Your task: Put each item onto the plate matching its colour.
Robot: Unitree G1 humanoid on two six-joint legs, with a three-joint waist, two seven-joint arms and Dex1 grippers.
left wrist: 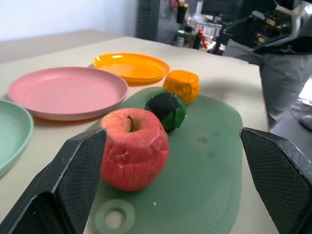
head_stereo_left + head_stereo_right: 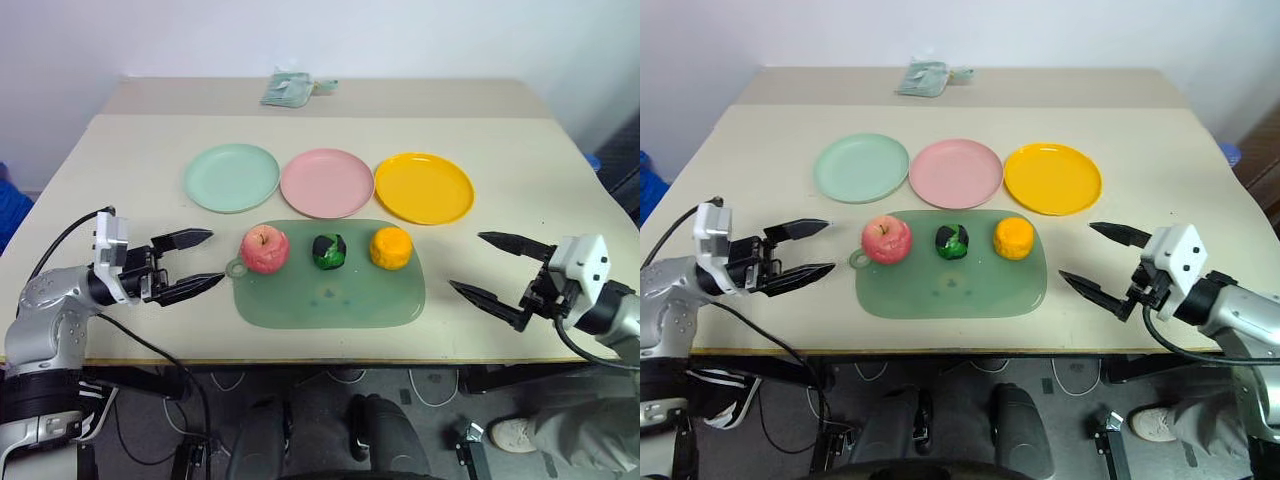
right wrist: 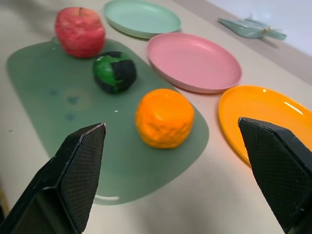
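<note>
Three toy foods lie in a row on a green cutting mat (image 2: 330, 300): a pinkish-red apple (image 2: 264, 249), a dark green lumpy ball (image 2: 329, 252) and an orange lumpy fruit (image 2: 390, 248). Behind the mat stand three bare plates: mint green (image 2: 231, 177), pink (image 2: 326, 182) and orange-yellow (image 2: 424, 187). My left gripper (image 2: 197, 260) is open, left of the apple, pointing at it with nothing between its fingers. My right gripper (image 2: 488, 265) is open too, right of the mat, aimed toward the orange fruit (image 3: 164, 117).
A crumpled greenish packet (image 2: 290, 87) lies at the table's far edge. Bare tabletop surrounds the plates and mat. The table's near edge runs just below the mat and both grippers.
</note>
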